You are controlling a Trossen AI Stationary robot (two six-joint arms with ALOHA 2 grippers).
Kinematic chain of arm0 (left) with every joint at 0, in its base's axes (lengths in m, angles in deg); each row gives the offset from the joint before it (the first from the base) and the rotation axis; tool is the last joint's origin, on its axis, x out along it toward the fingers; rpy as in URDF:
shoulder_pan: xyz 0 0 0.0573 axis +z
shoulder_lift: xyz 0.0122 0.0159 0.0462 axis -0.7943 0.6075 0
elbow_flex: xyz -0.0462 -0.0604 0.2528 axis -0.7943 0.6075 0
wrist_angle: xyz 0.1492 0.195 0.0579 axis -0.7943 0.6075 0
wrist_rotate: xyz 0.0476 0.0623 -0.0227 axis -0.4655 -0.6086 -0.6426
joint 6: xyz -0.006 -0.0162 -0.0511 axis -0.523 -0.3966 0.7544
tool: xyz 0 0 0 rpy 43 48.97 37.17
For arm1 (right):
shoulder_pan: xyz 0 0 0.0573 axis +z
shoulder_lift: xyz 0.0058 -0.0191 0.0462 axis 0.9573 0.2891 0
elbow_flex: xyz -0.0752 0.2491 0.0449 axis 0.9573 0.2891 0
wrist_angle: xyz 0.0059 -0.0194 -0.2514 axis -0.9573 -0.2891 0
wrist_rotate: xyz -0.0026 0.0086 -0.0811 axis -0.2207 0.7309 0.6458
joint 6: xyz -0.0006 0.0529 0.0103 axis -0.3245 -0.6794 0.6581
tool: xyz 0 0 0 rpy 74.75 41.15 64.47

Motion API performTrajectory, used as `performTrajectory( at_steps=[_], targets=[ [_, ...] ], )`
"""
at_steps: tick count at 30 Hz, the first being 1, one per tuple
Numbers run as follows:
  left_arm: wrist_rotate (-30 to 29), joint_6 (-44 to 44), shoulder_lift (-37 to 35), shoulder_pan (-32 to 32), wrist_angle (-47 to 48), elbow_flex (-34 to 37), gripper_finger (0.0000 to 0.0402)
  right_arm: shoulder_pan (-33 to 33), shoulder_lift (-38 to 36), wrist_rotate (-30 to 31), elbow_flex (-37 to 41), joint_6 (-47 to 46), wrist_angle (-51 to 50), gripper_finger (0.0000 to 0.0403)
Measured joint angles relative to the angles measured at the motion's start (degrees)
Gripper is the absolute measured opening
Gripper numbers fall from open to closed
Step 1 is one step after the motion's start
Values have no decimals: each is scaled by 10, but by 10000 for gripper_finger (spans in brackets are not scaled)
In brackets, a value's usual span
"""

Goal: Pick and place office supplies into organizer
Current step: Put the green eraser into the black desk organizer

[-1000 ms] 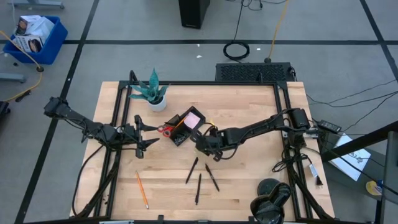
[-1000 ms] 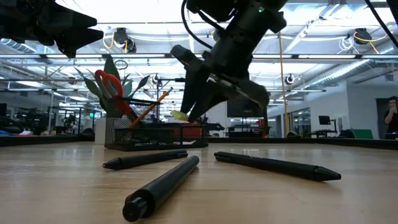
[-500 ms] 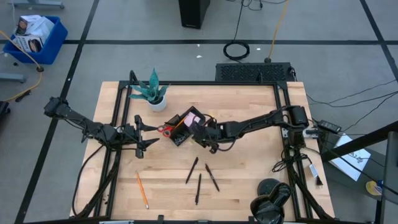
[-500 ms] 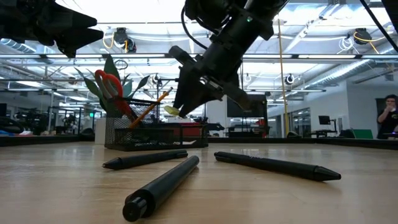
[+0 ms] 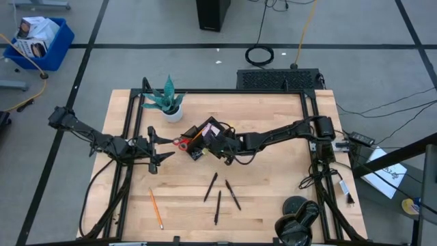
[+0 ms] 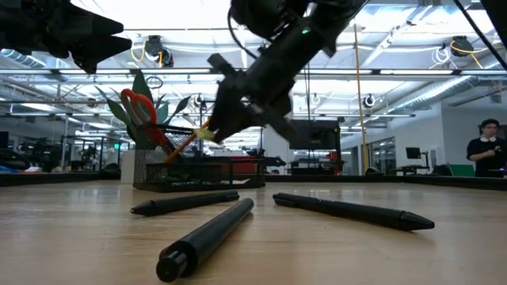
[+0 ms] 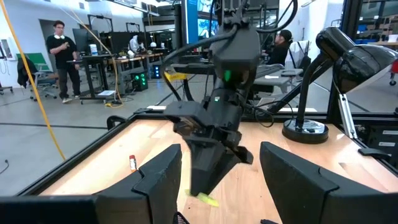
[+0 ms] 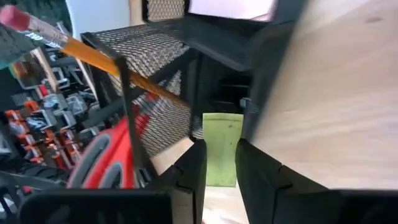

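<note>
The black mesh organizer [image 5: 202, 134] stands mid-table. It holds red-handled scissors [image 6: 139, 108], an orange pencil [image 8: 93, 55] and a pink sticky pad [image 8: 230, 7]. My right gripper [image 5: 218, 145] hovers at the organizer's right side, shut on a small yellow-green bit [image 8: 221, 148]. In the low view the bit [image 6: 205, 134] hangs just above the organizer's wall [image 6: 198, 170]. Three black pens [image 5: 210, 186] [image 5: 218, 206] [image 5: 233, 195] and another orange pencil [image 5: 156, 208] lie flat on the near table. My left gripper [image 5: 162, 146] waits open, left of the organizer. My right gripper pinches the yellow-green bit between its two fingers [image 8: 189, 165], which are on its near end [image 8: 219, 177]. The rest of the flat strip sticks out past the fingertips. The fingers slant down from the table's right. The bit is lifted clear of table and organizer.
A potted green plant [image 5: 167, 102] stands at the far left of the table. Black frame rails [image 5: 130, 137] run along the table's sides. A black lamp base [image 5: 295, 205] sits at the near right corner. People stand in the room beyond.
My right gripper has carried the yellow-green bit toward the table's left and over to the organizer's side, staying shut on it. Its fingers now slant less steeply than a second ago. The bit has stayed clear of the table.
</note>
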Motion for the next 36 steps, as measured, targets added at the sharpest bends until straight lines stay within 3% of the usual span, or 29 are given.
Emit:
performTrajectory(
  at_steps=[11, 30, 36],
  targets=[
    [0, 0, 0, 0, 0, 0, 223, -18, 35, -1, -49, 20, -6, 70],
    [0, 0, 0, 0, 1, 0, 223, -29, 72, -2, -50, 59, 36, 72],
    [0, 0, 0, 0, 0, 0, 223, -28, 71, -1, -51, 69, 37, 121]
  ],
)
